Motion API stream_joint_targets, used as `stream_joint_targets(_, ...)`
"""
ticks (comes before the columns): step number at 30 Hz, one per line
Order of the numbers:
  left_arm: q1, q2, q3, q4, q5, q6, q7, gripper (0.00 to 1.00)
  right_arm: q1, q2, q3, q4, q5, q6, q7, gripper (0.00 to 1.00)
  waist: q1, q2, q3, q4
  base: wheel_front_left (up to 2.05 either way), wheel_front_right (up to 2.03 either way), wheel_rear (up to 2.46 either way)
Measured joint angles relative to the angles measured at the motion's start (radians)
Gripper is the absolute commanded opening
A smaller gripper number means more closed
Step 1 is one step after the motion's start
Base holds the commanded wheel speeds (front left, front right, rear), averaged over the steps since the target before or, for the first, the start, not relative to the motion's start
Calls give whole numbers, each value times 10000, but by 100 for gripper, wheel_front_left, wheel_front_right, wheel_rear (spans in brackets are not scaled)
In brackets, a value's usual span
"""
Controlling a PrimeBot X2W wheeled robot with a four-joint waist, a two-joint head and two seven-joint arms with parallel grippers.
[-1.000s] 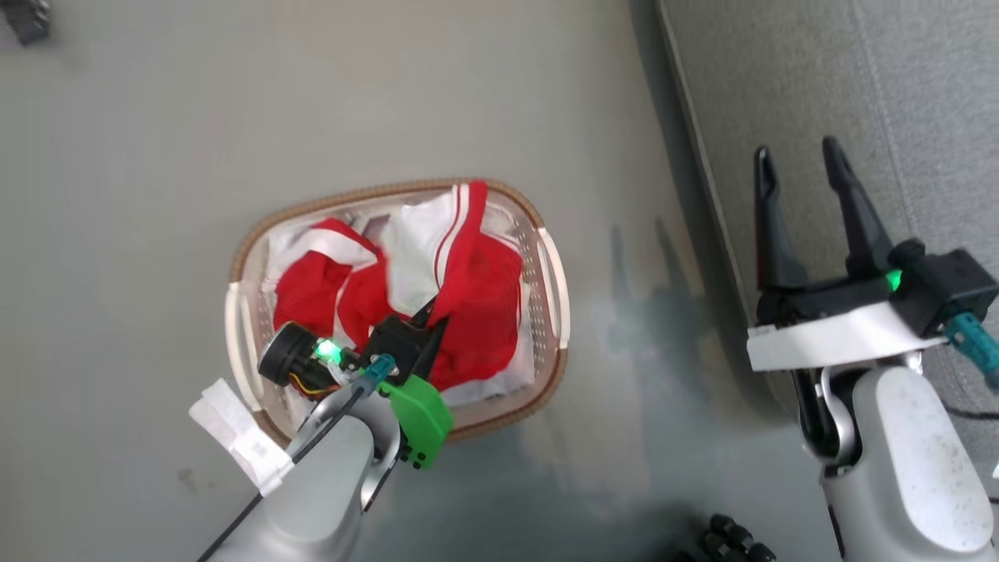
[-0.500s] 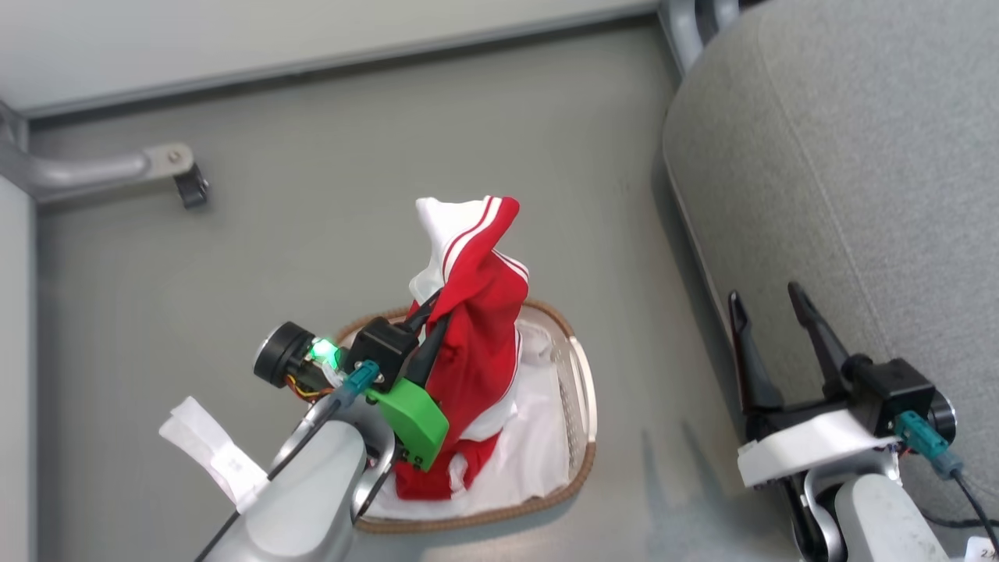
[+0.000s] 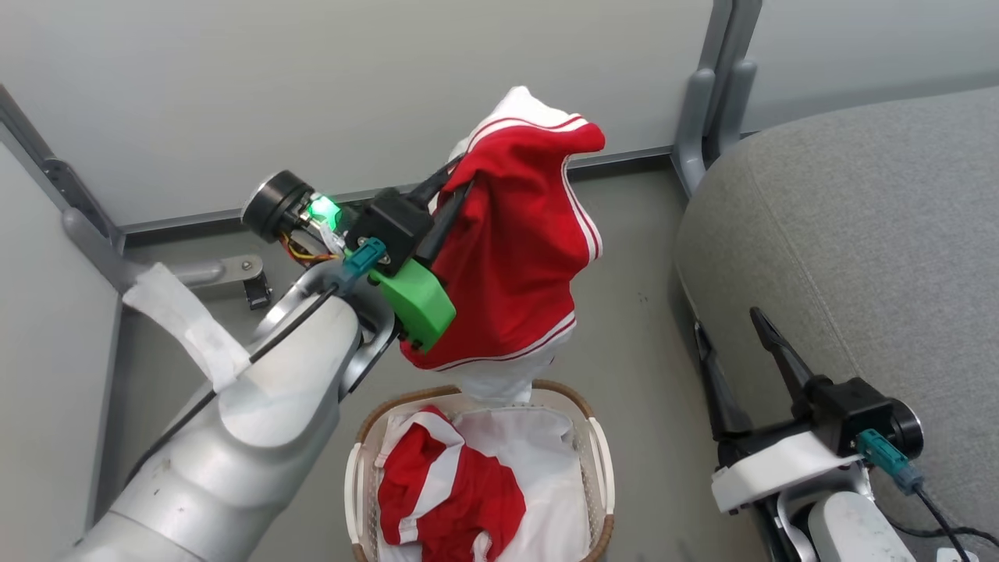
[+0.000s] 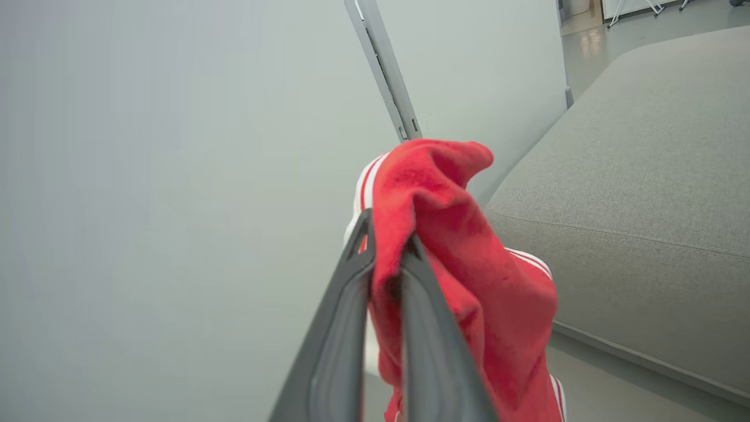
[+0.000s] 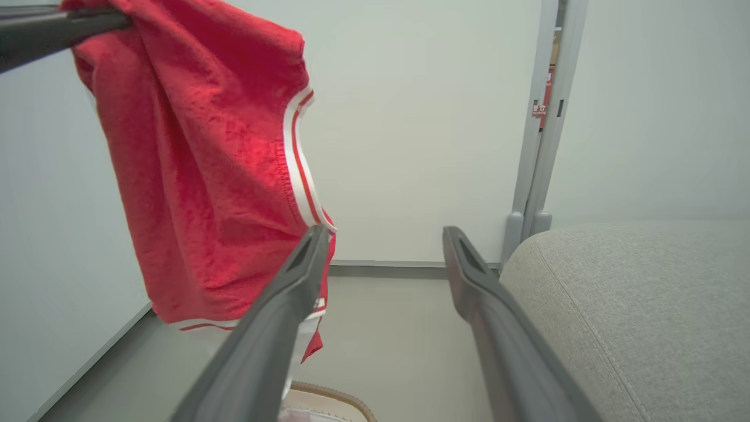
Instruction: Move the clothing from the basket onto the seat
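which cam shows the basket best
The head view: the basket appears nearly whole from above, a red garment lying inside. The right wrist view catches a sliver of its rim at the bottom edge.

Pale wall panels and a metal post meet grey floor.

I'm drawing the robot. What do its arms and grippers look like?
Rounded silver-grey arms. The left gripper has two long dark fingers, a teal plug, a bright green plastic piece and a glowing green light. The right gripper has the same fingers and plug, plus a white bracket.
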Motion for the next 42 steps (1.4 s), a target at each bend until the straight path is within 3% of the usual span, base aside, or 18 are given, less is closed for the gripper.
stream_joint_targets(9,-1226,-67,-79,38,-290,-2,94,0,-745,0,723,52,-230,0,0,100,0,0,-42,9,0,0,0)
stream_joint_targets(24,-1520,-19,-332,-339,-585,-2,-163,0,-2389,-4,1030,1175,-1469,0,0,100,0,0,40,161,0,0,0)
stream_joint_targets(28,-1519,-29,-485,-489,-583,-2,-219,0,-3088,-8,1553,1979,-1703,0,0,100,0,0,49,218,0,0,0)
stream_joint_targets(32,-1499,-75,-621,-711,-583,-2,-253,0,-3839,-456,2243,2775,-1645,0,-2,100,0,0,30,295,0,0,0)
stream_joint_targets(42,-1257,-138,-897,-1089,-667,-2,-261,0,-5257,-1384,5446,4452,63,4,-2,100,0,-1,-146,485,0,0,0)
